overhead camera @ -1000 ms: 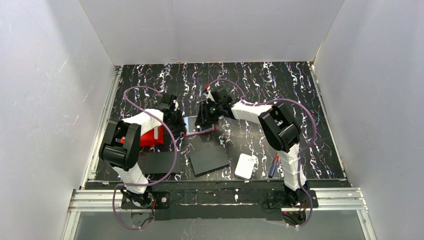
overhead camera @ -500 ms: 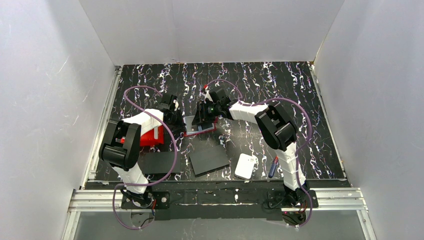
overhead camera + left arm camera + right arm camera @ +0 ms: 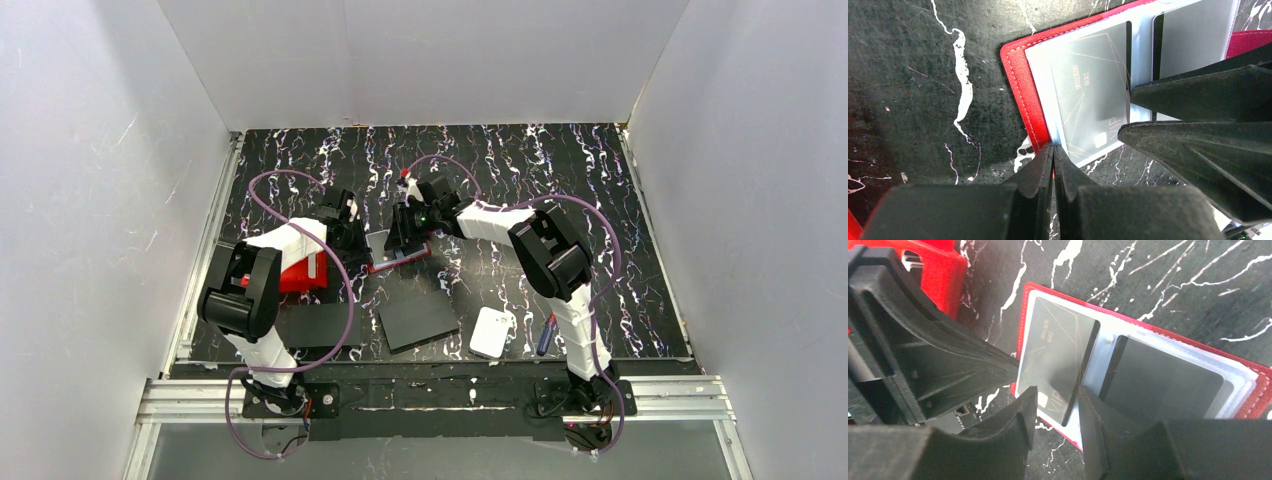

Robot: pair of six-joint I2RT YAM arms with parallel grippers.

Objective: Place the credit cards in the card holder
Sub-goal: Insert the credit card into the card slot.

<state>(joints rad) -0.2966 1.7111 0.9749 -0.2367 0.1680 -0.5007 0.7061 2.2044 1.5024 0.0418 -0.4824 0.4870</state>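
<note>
Credit card (image 3: 1055, 357), under the half-open right pincer (image 3: 1057, 394), lies in the card holder (image 3: 1015, 80) sleeve, whose corner the shut left pincer (image 3: 1053, 150) pinches.

The closed left pincer (image 3: 1052, 150) touches the open card holder (image 3: 1015, 75) beside a credit card (image 3: 1093, 95).

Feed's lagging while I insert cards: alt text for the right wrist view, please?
The right fingers are parted over a grey credit card in a clear sleeve of the open red card holder; the left fingers touch the holder's edge.
</note>
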